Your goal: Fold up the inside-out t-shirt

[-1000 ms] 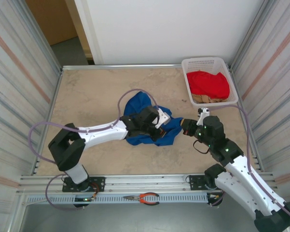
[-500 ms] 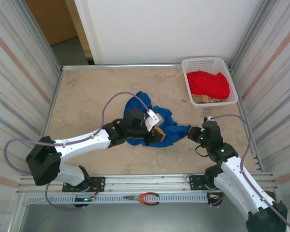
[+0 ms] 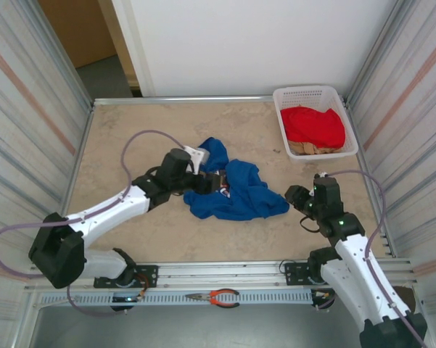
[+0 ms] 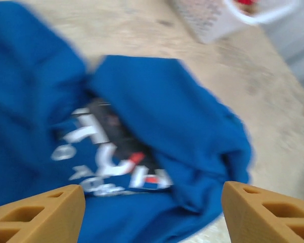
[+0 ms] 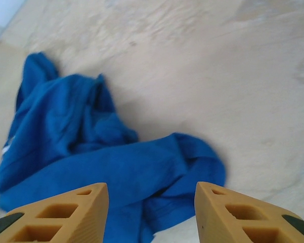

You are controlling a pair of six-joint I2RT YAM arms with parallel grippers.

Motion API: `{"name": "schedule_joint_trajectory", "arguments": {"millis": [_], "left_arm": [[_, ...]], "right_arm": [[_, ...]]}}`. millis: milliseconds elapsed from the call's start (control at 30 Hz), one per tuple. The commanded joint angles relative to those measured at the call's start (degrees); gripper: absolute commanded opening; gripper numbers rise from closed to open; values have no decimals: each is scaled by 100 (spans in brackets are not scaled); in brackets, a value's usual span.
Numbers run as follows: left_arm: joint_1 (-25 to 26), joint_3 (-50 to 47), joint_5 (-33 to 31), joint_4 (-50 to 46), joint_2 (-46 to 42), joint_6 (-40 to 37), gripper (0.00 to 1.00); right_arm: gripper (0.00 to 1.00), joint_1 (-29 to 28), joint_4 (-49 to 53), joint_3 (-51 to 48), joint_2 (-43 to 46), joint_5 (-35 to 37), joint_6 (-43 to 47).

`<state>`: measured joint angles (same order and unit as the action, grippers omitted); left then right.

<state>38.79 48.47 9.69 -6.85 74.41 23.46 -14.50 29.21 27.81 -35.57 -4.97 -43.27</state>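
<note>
t-shirt (image 3: 239,194) — lying crumpled mid-table, white lettering showing, no longer gripped as it was a second ago | my left gripper (image 3: 215,183) is hanging at its left side, fingers spread, holding nothing | my right gripper (image 3: 293,196) — released too — is backing off rightward | beige table (image 3: 130,138) is carrying a white basket (image 3: 305,90) with a red garment (image 3: 315,125) at the far right

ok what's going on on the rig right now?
Two arms are working on a blue t-shirt that lies crumpled in the middle of the table, not yet folded. The left gripper is open and pointed at the shirt's white lettering. The right gripper is open at the shirt's right edge. Neither holds any cloth. A red garment sits in the white basket at the far right corner.
</note>
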Motion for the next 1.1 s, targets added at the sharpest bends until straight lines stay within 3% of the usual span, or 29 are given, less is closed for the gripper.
{"name": "schedule_joint_trajectory", "arguments": {"millis": [0,167,400,467,667,1067], "left_arm": [[-494,-31,-467,-770,-212,524,72],[-1216,-118,-258,-1118,-284,685,74],[-1470,-182,-251,-1636,-218,827,77],[-1468,-242,-175,-1704,-94,901,77],[-1430,-616,59,-1328,200,984,73],[-1163,-717,195,-485,950,995,54]], "right_arm": [[46,-587,282,124,-186,-169,-17],[54,-1887,-6,-7,-861,673,-413],[52,-2323,-568,-6,-2073,1136,-664],[44,-2327,-626,22,-2364,1259,-703],[0,-2303,-716,127,-2450,1288,-625],[0,-2120,-573,165,-1948,1196,-547]]}}
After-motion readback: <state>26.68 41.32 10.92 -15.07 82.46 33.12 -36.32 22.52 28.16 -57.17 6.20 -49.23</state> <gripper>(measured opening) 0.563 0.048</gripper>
